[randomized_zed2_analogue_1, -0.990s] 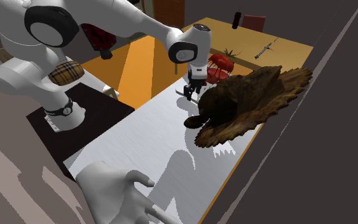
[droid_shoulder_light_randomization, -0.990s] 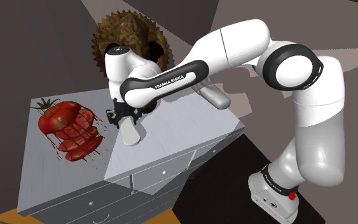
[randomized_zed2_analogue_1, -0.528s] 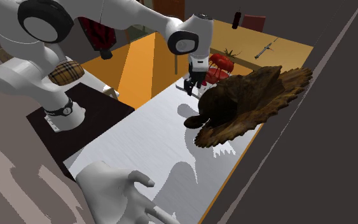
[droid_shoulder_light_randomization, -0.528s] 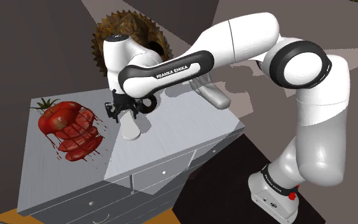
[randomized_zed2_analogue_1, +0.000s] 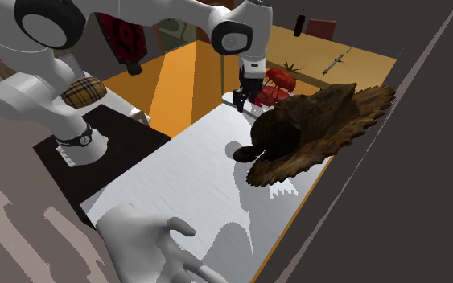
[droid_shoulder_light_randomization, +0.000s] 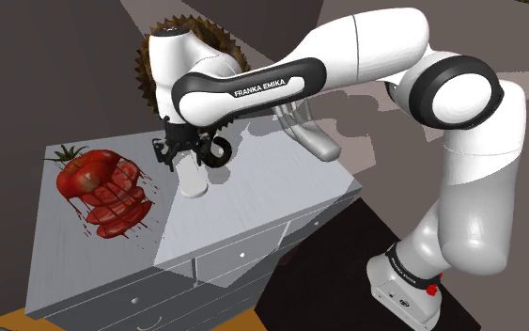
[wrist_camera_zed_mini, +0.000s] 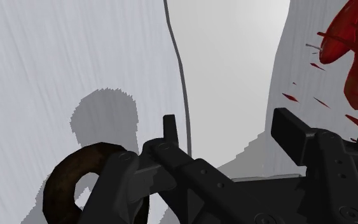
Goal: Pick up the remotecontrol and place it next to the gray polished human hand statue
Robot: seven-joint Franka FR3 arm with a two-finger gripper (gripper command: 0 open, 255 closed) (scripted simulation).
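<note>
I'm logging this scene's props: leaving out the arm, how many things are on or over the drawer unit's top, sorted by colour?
Red: 1, the sliced tomato
Brown: 1, the spiky round piece
Pale grey: 2, the hand statue and the remote control
Total: 4

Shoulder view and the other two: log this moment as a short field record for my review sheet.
dresser: grey-white top, drawers in front
gripper: jaws shut on the remote control
remote control: plain light grey, held end-down over the dresser top
sliced tomato: red, on the dresser top near the gripper
hand statue: pale grey, at the dresser's end away from the sliced tomato, apart from the remote control
brown hat-like object: jagged rim, on the dresser
placement: not yet done
</note>
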